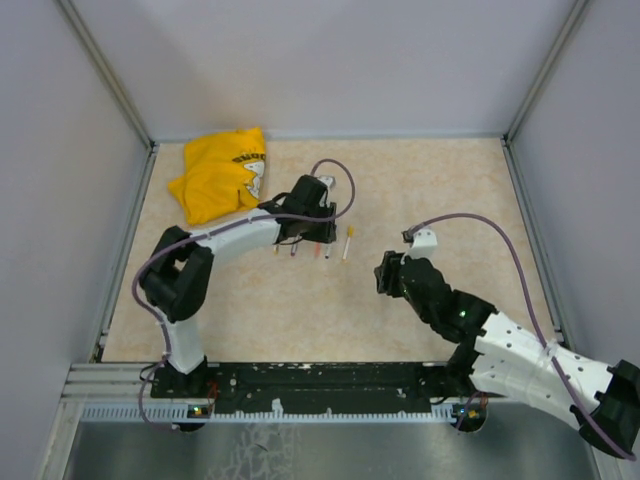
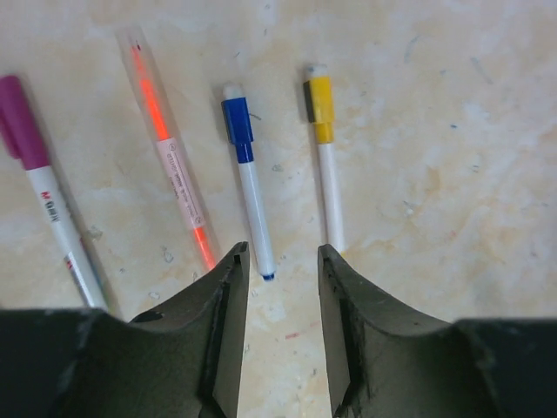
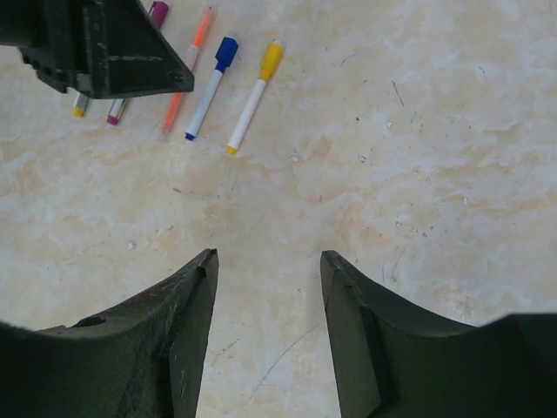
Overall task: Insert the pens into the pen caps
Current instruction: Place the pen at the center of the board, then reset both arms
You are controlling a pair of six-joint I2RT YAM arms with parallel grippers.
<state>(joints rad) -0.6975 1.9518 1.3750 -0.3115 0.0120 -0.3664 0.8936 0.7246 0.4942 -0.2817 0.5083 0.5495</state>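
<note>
Several pens lie side by side on the table. The left wrist view shows a purple-capped pen (image 2: 48, 205), an orange-red pen (image 2: 168, 152), a pen with a blue cap (image 2: 237, 127) and a pen with a yellow cap (image 2: 319, 106). My left gripper (image 2: 283, 254) is open and empty, low over the table, its tips just short of the blue-capped pen's (image 2: 254, 213) end. From above, the left gripper (image 1: 314, 236) hovers at the row of pens (image 1: 327, 250). My right gripper (image 1: 381, 272) is open and empty, to the right of the pens. Its wrist view shows the yellow-capped pen (image 3: 254, 97) and blue-capped pen (image 3: 209, 87) far ahead of the gripper (image 3: 268, 257).
A crumpled yellow cloth (image 1: 222, 175) lies at the back left. Grey walls enclose the table on three sides. A purple cable (image 1: 340, 175) loops over the left wrist. In the right wrist view the left gripper's black body (image 3: 104, 48) hides parts of the leftmost pens.
</note>
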